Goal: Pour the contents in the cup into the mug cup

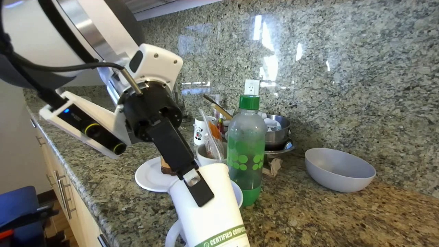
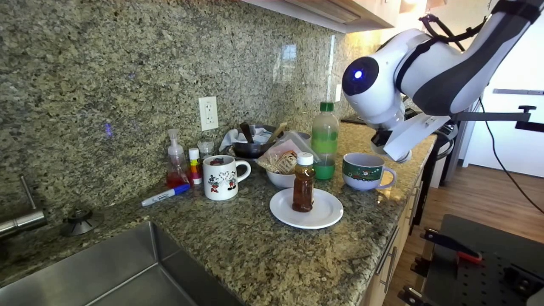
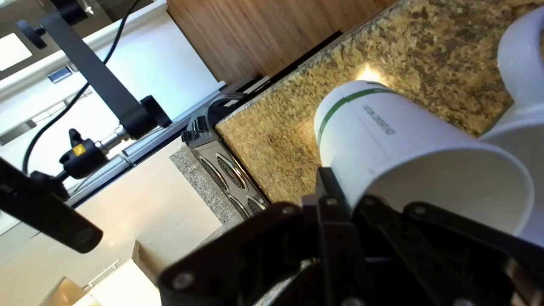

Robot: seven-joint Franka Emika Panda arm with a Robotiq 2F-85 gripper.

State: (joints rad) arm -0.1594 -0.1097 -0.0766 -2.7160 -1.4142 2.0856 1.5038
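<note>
The cup point(image 1: 219, 209) is a white paper cup with a green band. My gripper point(image 1: 200, 192) is shut on its wall near the rim. In the wrist view, one finger lies outside the cup point(image 3: 382, 127); the other seems to be inside the opening and is largely hidden. The cup is tilted; no contents show. In an exterior view it is mostly hidden behind the wrist. The mug cup point(image 2: 363, 171), pale with a green patterned band and loop handle, stands upright on the counter. Its handle also shows in the wrist view point(image 3: 516, 63), beside and below the cup.
A tall green bottle point(image 2: 325, 142) stands behind the mug. A brown bottle with a white cap point(image 2: 303, 187) stands on a white plate point(image 2: 280, 210). A grey bowl point(image 1: 339, 171), a Mickey mug point(image 2: 220, 180), and a sink point(image 2: 127, 259) are around. The counter edge is close.
</note>
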